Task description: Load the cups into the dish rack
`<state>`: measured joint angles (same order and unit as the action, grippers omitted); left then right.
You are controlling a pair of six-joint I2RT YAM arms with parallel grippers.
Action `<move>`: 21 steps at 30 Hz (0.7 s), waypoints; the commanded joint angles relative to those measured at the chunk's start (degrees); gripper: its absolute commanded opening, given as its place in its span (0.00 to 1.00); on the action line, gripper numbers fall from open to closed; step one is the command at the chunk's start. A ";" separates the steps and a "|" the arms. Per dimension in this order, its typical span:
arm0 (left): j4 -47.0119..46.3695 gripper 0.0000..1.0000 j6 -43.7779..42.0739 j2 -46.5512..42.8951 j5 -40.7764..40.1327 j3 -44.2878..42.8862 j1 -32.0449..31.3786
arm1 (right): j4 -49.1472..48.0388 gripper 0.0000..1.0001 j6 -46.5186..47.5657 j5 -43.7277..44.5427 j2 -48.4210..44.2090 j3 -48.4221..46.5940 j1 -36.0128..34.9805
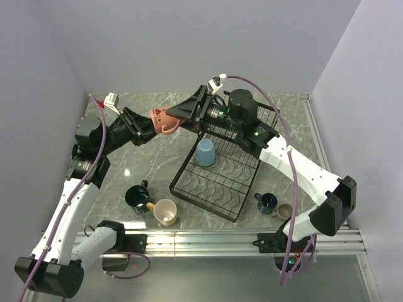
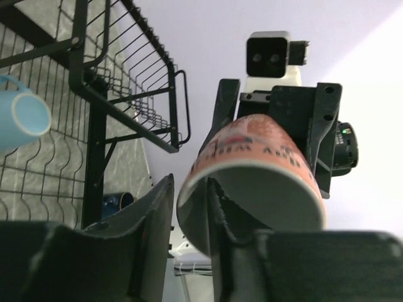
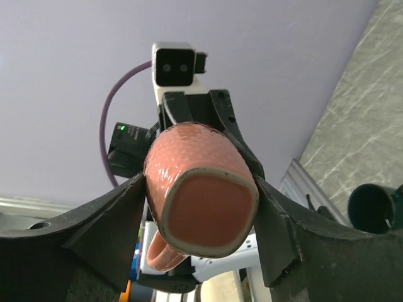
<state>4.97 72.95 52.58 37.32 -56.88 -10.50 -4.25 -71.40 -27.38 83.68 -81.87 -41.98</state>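
A grey marbled worktop (image 1: pixel 157 170) fills the middle of the overhead view, closed in by plain pale lavender walls (image 1: pixel 189 44) along the top, left and right, with a ribbed silver metal rail (image 1: pixel 208 242) across its lower edge.

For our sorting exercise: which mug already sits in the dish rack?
The light blue mug: it alone rests on the rack wires; the pink mug is held in the air.
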 commanded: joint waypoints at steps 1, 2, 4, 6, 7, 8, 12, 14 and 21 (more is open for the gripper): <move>6.26 0.34 -6.58 0.51 1.26 -3.15 -0.04 | -1.90 0.00 2.40 1.71 -3.52 -2.95 1.02; 6.71 0.36 -7.03 0.51 1.44 -3.32 -0.04 | -1.55 0.00 2.75 1.89 -3.78 -2.86 1.28; 8.20 0.42 -7.99 0.51 1.09 -3.50 -0.04 | -0.41 0.00 3.71 2.06 -4.57 -2.60 1.89; 8.82 0.48 -8.61 0.25 0.56 -3.59 -0.04 | 0.55 0.00 4.25 1.89 -5.10 -2.25 3.12; 9.17 0.49 -8.87 0.16 0.56 -3.67 -0.04 | 0.73 0.00 4.60 1.54 -5.45 -1.99 3.56; 9.87 0.51 -9.14 0.24 0.39 -3.76 -0.04 | 0.82 0.00 4.77 1.45 -5.98 -1.81 4.09; 12.07 0.56 -10.54 0.60 -0.23 -4.64 0.04 | 3.80 0.00 6.53 1.01 -7.91 -1.54 7.51; 13.21 0.56 -11.07 0.86 -0.84 -5.08 0.04 | 6.00 0.00 8.90 0.40 -9.23 -1.89 10.50; 20.24 0.58 -15.98 2.09 -4.96 -7.53 0.13 | 25.21 0.00 21.89 1.70 -13.54 -5.66 22.89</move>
<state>21.71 61.25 54.22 35.48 -60.60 -10.48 12.97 -57.32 -26.39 74.08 -82.52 -23.64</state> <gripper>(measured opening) 0.580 0.698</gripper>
